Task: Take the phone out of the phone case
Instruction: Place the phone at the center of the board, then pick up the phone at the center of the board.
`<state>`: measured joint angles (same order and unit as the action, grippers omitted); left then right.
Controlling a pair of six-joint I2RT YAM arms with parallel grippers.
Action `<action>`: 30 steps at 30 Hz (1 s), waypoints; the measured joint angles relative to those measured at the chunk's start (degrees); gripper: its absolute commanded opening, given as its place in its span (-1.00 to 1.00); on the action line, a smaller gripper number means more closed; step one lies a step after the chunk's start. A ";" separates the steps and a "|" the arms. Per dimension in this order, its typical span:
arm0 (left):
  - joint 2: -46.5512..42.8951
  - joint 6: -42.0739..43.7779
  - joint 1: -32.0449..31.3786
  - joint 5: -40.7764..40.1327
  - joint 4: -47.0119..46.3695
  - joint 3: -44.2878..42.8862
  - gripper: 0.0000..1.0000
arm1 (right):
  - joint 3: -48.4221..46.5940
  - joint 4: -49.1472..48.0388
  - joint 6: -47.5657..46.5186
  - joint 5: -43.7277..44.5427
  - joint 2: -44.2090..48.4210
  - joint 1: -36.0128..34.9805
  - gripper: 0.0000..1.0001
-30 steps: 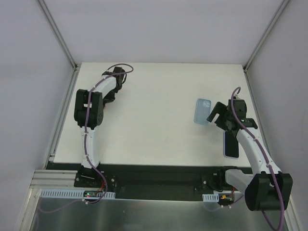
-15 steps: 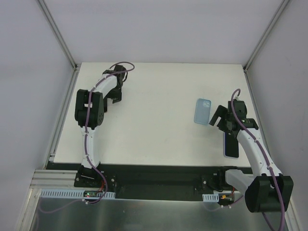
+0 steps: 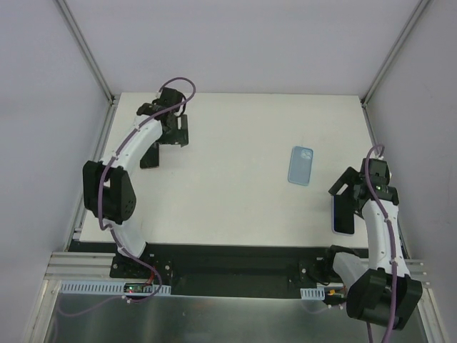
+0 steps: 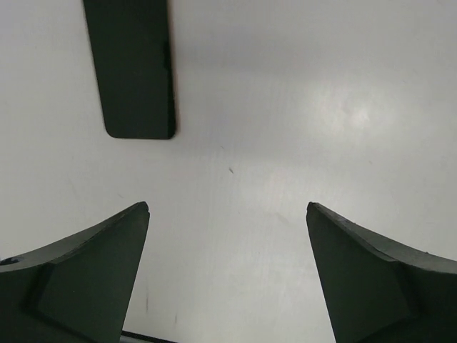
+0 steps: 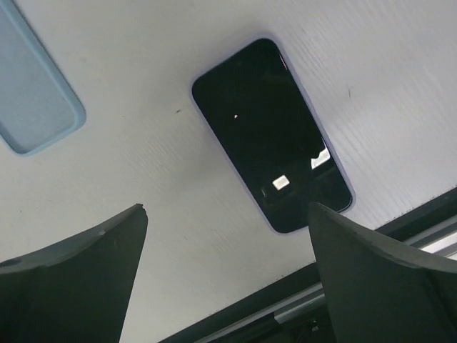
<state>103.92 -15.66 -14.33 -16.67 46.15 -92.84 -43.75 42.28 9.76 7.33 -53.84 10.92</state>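
A light blue phone case [image 3: 300,165] [image 5: 32,89] lies empty on the white table, right of centre. The phone [image 3: 342,223] [image 5: 271,136], dark screen up with a lavender rim, lies apart from it near the table's front right edge. My right gripper [image 3: 347,196] [image 5: 227,209] hangs open just above the phone's far end, nothing between its fingers. My left gripper [image 3: 173,134] [image 4: 227,207] is open over bare table at the far left. A flat black slab [image 3: 149,158] [image 4: 133,68] lies beside it, untouched.
White walls enclose the table on three sides. A dark rail [image 3: 235,259] [image 5: 285,314] runs along the front edge, close to the phone. The right arm's purple cable [image 3: 374,151] loops above its wrist.
My left gripper opened wide and lifted off the black slab while that arm's elbow swung out left. My right arm drew back right and nearer, away from the blue case.
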 measured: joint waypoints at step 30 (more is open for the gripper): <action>-18.34 -7.78 -17.94 22.49 -11.10 23.28 0.88 | -3.91 -3.26 -4.63 3.56 -25.03 6.64 0.92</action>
<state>85.58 -23.44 -32.27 5.82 35.05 -69.56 -47.66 39.03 5.13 10.90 -78.87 17.56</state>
